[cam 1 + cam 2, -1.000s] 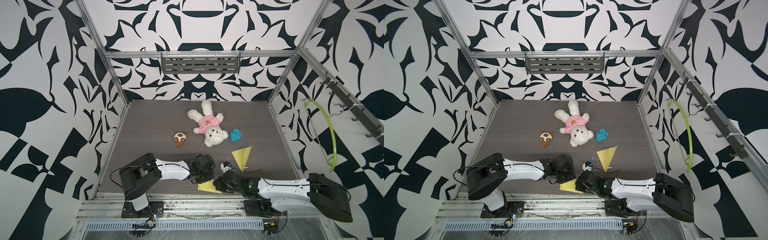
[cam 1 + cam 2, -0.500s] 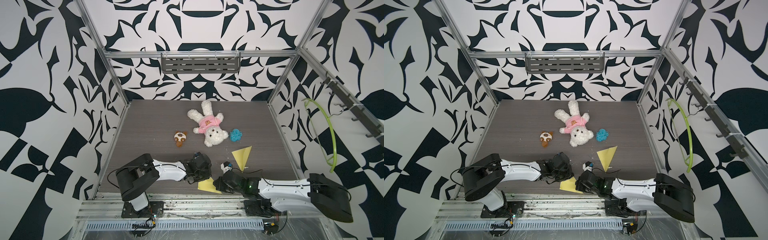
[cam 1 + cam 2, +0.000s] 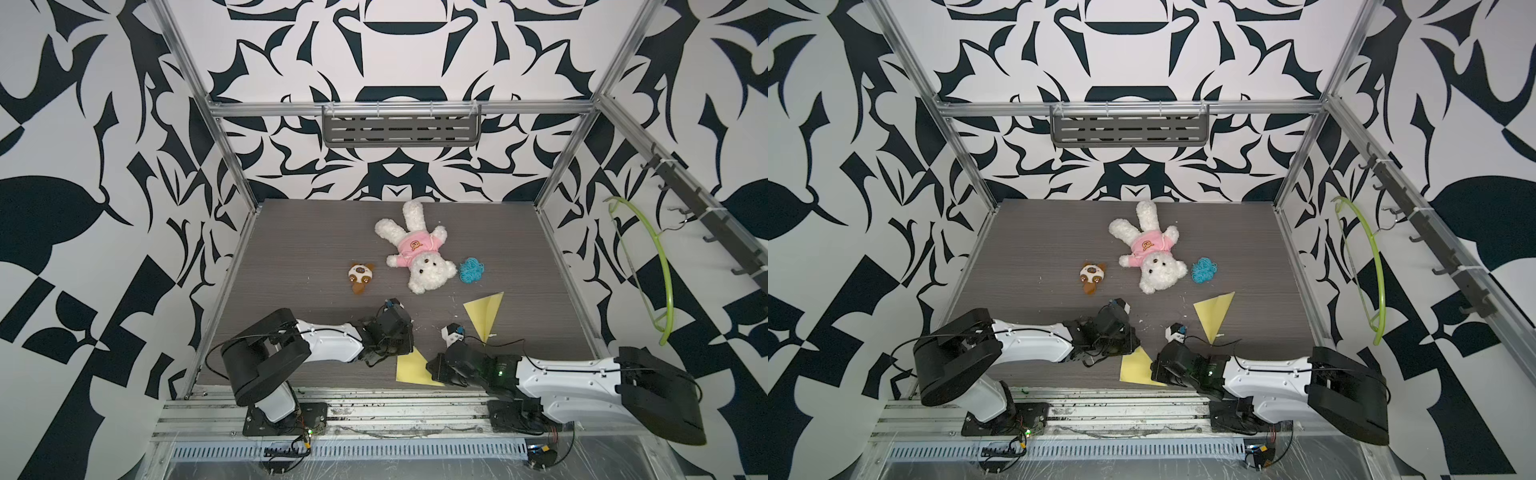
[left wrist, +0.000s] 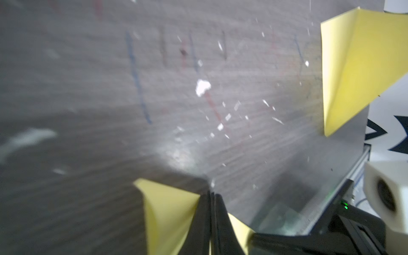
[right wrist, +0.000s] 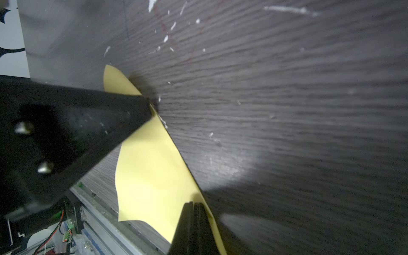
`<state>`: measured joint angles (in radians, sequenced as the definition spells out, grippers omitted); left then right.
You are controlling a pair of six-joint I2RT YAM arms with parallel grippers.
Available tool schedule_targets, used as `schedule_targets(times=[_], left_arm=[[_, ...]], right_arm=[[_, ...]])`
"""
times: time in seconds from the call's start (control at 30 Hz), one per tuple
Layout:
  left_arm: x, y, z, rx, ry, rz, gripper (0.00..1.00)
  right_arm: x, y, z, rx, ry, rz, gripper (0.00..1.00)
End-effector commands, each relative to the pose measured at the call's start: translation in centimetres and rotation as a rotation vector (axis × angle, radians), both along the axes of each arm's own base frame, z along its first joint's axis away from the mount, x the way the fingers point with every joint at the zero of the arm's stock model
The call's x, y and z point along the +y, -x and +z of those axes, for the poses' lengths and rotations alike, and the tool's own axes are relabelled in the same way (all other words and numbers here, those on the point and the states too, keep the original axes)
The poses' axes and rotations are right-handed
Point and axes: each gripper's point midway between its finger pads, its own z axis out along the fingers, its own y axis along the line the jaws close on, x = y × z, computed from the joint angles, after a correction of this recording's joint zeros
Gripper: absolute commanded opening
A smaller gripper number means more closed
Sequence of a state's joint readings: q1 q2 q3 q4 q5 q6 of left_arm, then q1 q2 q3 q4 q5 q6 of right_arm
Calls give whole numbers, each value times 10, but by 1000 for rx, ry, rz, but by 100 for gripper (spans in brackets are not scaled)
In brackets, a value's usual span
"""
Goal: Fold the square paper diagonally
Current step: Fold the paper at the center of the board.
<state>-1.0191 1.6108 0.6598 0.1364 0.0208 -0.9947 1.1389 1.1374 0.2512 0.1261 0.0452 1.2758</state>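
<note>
In both top views, the folded yellow paper [image 3: 413,371] is lying at the desk's [image 3: 1038,249] near edge. In the left wrist view, my left claw [image 4: 211,194], fingers together, is pressing it. In the right wrist view, my right claw [image 5: 194,204], likewise closed, is pinning the crease. Creasing, I'm judging; next I'm needing to slide along it.

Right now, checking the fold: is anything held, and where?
Nothing looks gripped; left gripper and right gripper, both shut, press the near paper along one edge.
</note>
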Motion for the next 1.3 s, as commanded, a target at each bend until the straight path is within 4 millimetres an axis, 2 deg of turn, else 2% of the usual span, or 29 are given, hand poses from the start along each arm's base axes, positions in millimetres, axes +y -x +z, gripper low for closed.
schedule_targets(times=[0.0, 0.07, 0.13, 0.27, 0.37, 0.47, 0.67, 0.97, 1.27], left_arm=[[35, -23, 7, -115, -164, -6, 8], [47, -40, 23, -159, -204, 9, 8], [50, -49, 38, -171, -181, 35, 8], [21, -35, 67, -157, -26, -26, 7], [-1, -13, 69, -114, 71, -82, 7], [-10, 8, 55, -66, 72, -116, 6], [-12, 28, 18, 29, 34, -148, 5], [9, 26, -20, 29, -84, -108, 6], [26, 24, -45, 50, -175, -66, 2]], right_arm=[[-28, 11, -27, 51, 133, 6, 0], [-27, 12, -26, 50, 132, 9, 0], [-27, 12, -26, 49, 136, 13, 0], [-25, 11, -26, 52, 139, 17, 0], [-23, 12, -26, 54, 135, 21, 0], [-23, 12, -26, 55, 137, 26, 0], [-24, 13, -27, 56, 141, 28, 0], [-24, 14, -28, 59, 141, 32, 0], [-29, 17, -28, 73, 162, 45, 0]])
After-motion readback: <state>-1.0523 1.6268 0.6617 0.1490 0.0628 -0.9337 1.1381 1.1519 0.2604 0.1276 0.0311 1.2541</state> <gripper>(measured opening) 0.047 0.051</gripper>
